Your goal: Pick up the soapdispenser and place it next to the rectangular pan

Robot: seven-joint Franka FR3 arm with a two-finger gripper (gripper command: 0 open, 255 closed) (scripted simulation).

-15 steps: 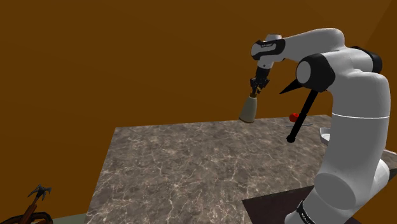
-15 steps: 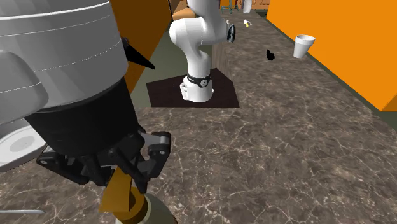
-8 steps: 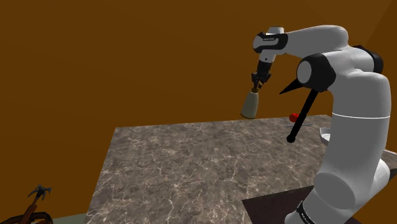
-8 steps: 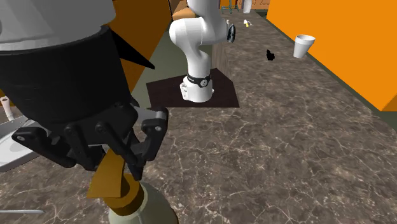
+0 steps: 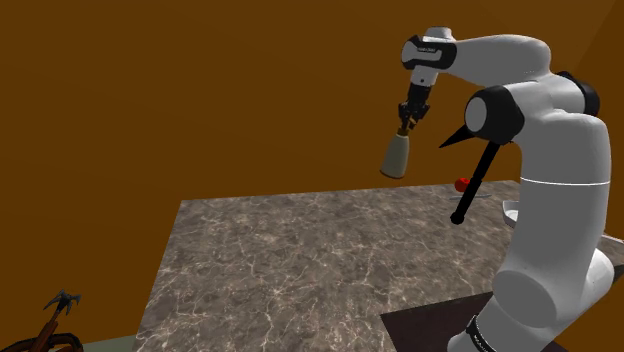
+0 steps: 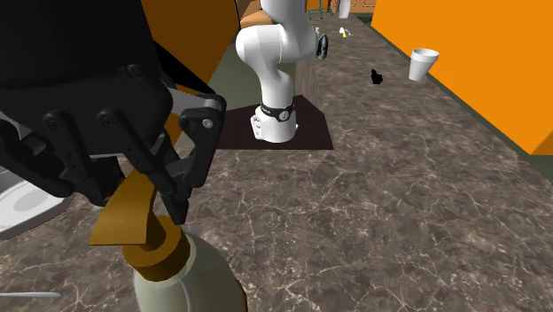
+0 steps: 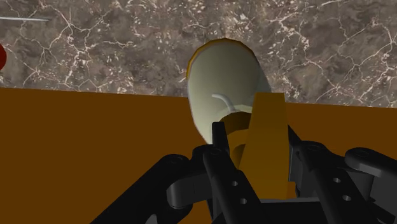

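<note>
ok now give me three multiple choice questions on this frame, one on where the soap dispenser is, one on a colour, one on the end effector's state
1. Where is the soap dispenser?
A) in the air above the marble counter
B) standing on the counter
C) lying on the floor

2. What colour is its pump head?
A) blue
B) white
C) amber-brown

3. What is the end effector doing?
A) open, clear of everything
B) shut on the pump head
C) shut on nothing

Answers:
1 A, the shoulder view shows a gap between the dispenser's base and the counter.
2 C, the wrist view shows amber-brown against the pale body.
3 B, the black fingers clasp the pump head between them.
</note>
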